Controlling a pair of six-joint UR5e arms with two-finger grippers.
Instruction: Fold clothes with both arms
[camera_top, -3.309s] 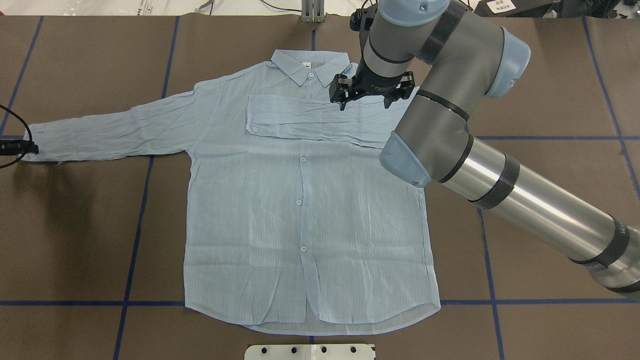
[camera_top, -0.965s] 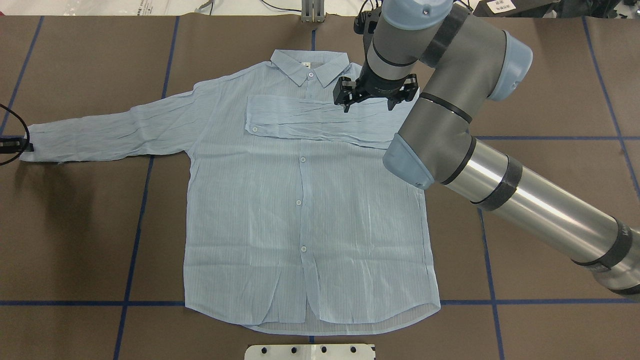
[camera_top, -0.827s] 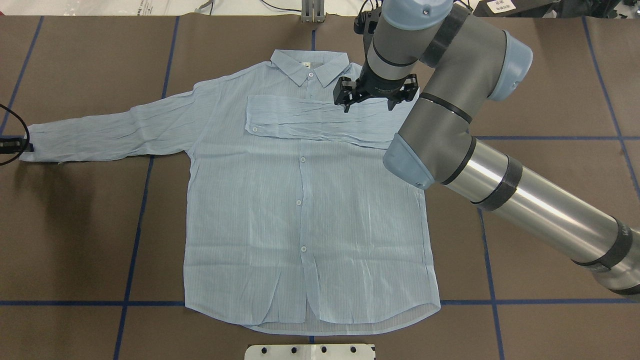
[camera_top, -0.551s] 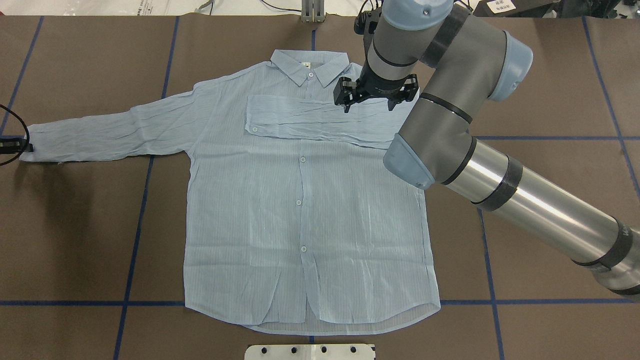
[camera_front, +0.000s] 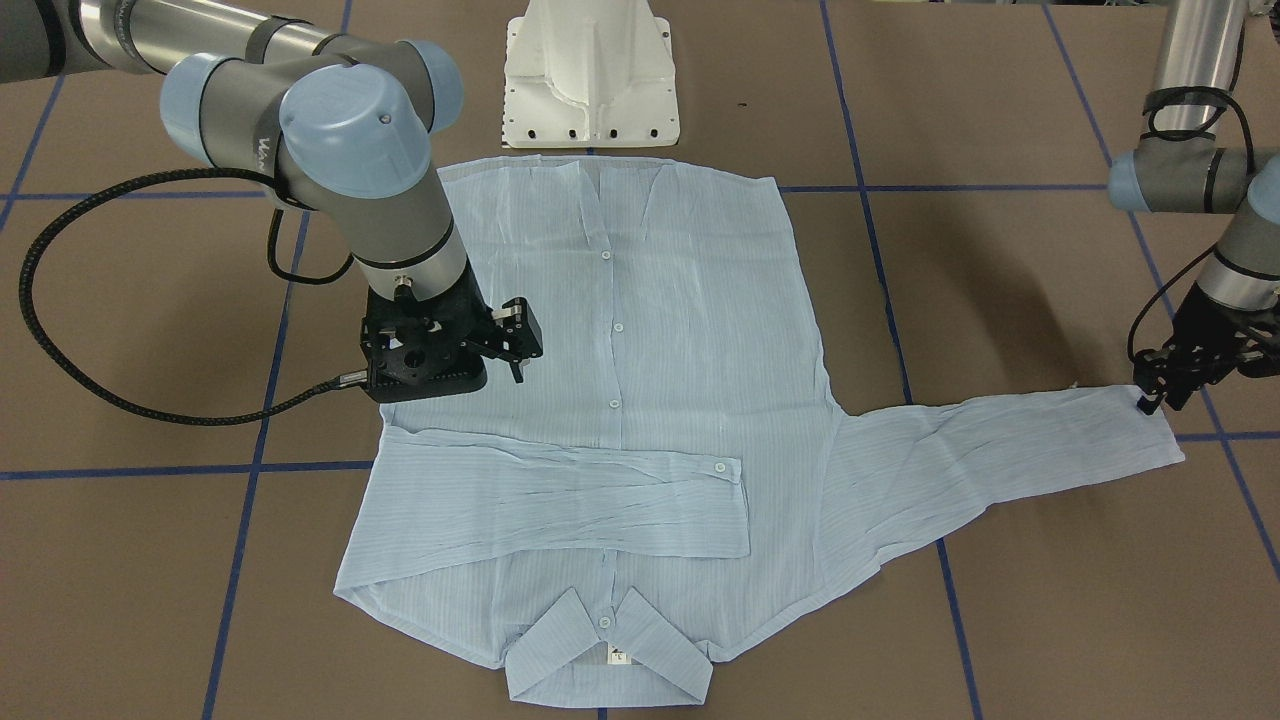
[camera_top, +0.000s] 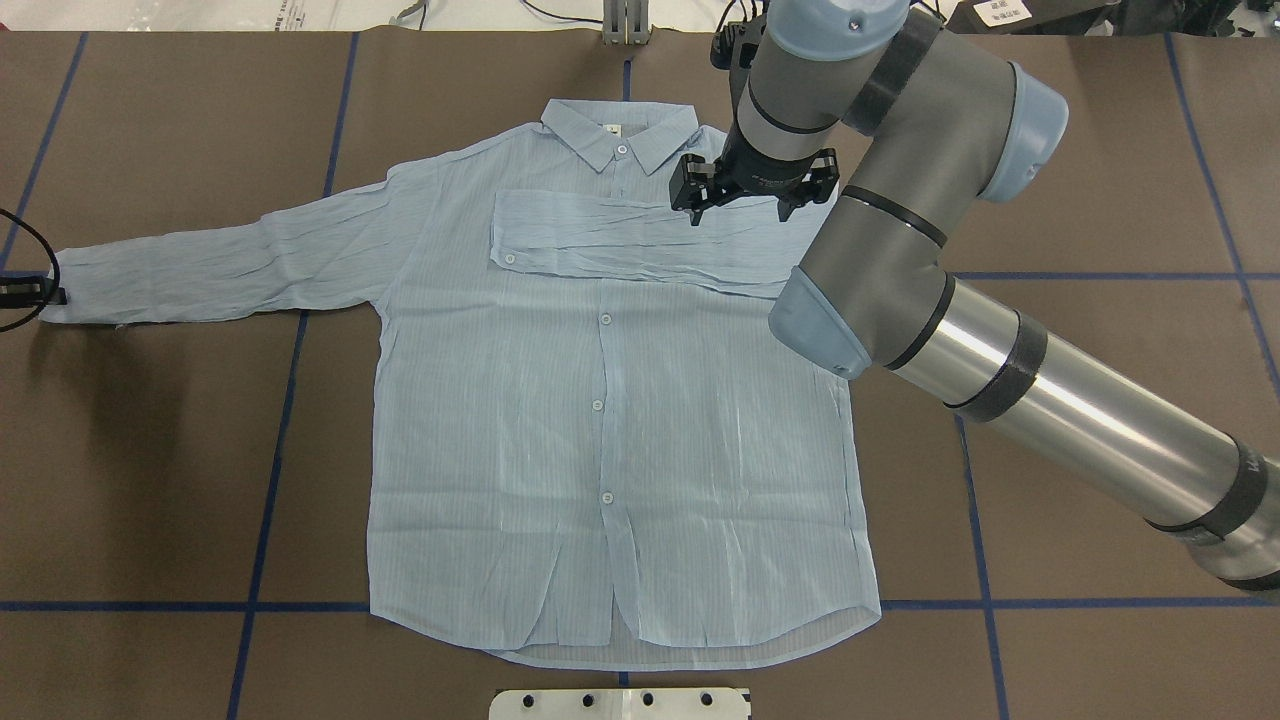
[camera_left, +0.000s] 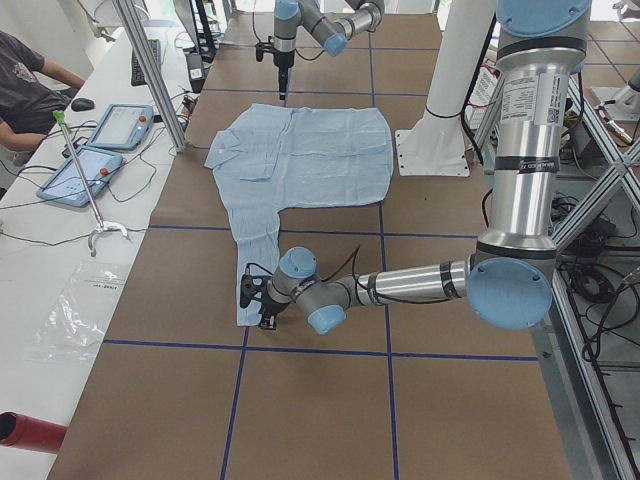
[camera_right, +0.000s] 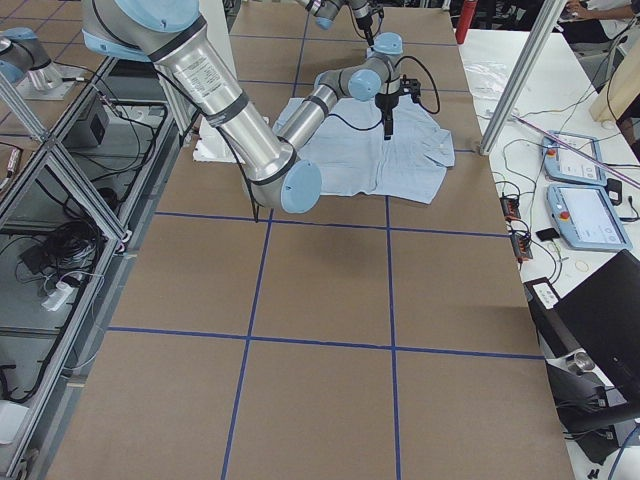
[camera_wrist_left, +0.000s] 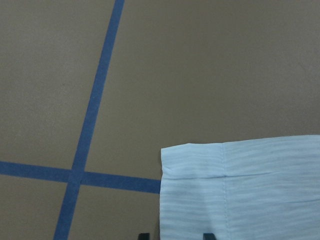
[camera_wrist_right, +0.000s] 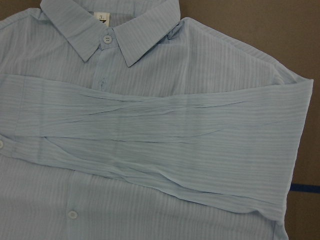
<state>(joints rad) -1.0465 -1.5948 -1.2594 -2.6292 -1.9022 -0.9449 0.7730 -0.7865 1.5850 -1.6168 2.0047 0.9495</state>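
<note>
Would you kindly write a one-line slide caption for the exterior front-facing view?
One sleeve folded across the shirt; right gripper open above it, left gripper at the other cuff.

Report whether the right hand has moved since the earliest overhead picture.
Yes, slightly: the right hand drifted toward the view's right, away from the collar, above the folded sleeve.

Shirt (camera_front: 650, 330) lies flat (one sleeve (camera_front: 570, 500) folded across), left tool (camera_front: 1160, 398) at the other cuff (camera_front: 1150, 440).
</note>
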